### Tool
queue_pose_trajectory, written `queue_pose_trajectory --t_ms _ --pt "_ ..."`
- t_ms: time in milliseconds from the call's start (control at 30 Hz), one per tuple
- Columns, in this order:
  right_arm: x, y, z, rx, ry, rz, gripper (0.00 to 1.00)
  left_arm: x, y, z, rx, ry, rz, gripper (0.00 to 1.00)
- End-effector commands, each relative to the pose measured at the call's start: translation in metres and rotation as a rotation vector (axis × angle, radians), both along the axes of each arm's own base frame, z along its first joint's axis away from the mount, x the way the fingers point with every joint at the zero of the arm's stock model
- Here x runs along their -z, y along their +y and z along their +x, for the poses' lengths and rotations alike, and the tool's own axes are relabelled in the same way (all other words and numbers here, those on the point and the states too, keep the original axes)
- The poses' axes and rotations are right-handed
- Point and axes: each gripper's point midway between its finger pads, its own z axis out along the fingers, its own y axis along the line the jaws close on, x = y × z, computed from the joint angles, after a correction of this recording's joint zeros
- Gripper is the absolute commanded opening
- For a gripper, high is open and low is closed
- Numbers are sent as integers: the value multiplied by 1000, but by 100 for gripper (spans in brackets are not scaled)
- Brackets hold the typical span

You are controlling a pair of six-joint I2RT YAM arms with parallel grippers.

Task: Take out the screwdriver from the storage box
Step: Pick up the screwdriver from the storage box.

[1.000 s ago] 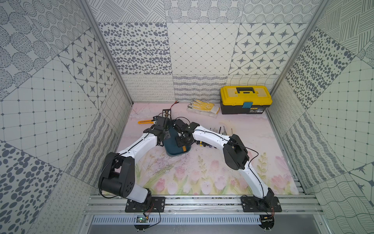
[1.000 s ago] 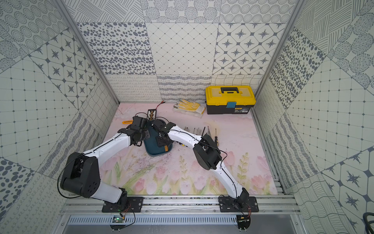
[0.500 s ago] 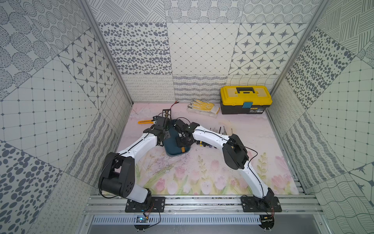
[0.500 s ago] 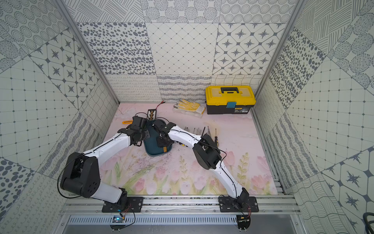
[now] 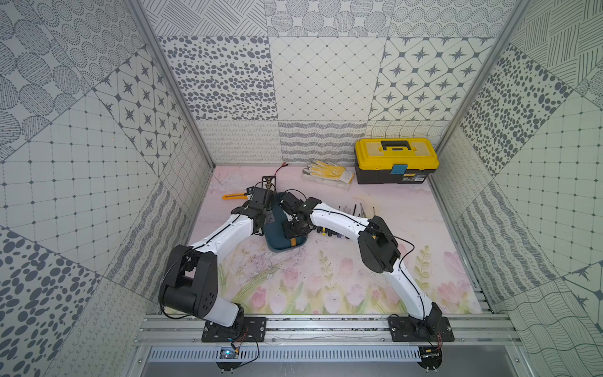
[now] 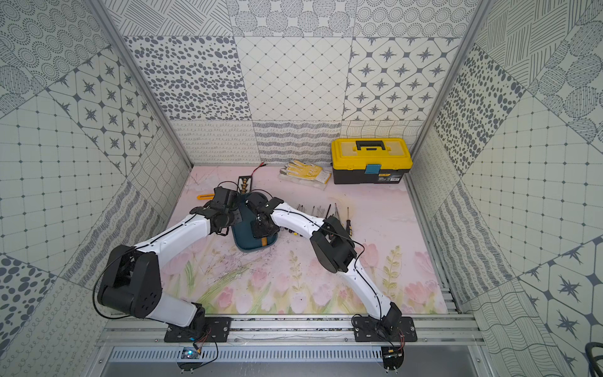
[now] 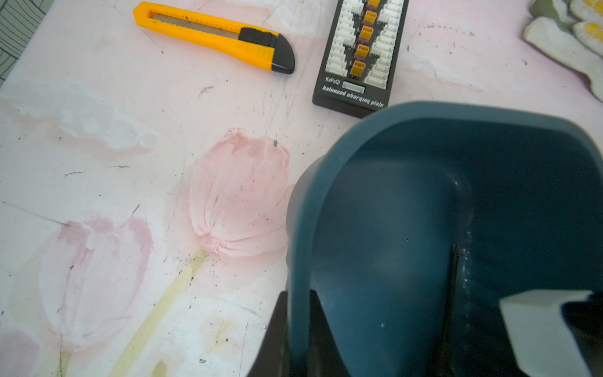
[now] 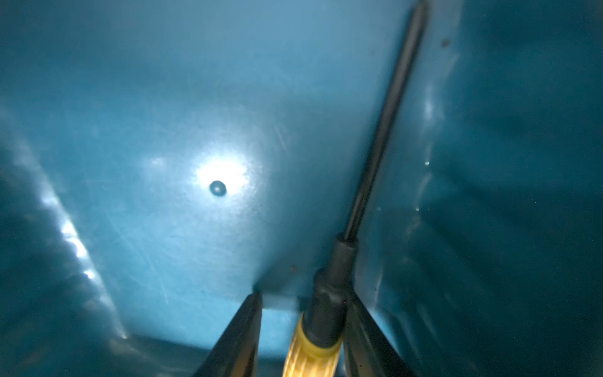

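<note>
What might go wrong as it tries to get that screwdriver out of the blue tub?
The right fingers straddle the screwdriver with a gap on one side, so closing may nudge it and grip badly. Its shaft runs along the storage box wall and might catch when lifted. The left fingers pinch only one wall; the box may tip.

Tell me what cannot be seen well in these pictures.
The screwdriver: the right wrist view's bottom edge cuts off its handle; in both top views the right gripper covers its shaft.
The left gripper: bottom edge of the left wrist view cuts off its fingers on the blue box wall.
The small tools by the right arm: too small to name in both top views.
</note>
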Motion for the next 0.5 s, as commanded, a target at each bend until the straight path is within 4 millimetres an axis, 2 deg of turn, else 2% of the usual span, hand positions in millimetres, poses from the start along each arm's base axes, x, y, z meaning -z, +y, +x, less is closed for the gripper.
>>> queue_pose_trajectory --t_ms 0,100,233,300,467 --pt "15 1 2 -5 3 -26 36 -7 -5 10 4 -48 -29 0" --pt "17 0 2 -5 6 -30 20 -7 -5 9 3 -48 -27 0" --pt "11 0 4 -3 -12 -27 5 -6 -4 9 0 -45 -22 0" --pt "4 1 6 1 -34 -11 0 -6 -3 9 0 -43 -19 0" --pt "-29 10 17 14 -119 113 0 -3 -2 9 -4 -31 -8 0"
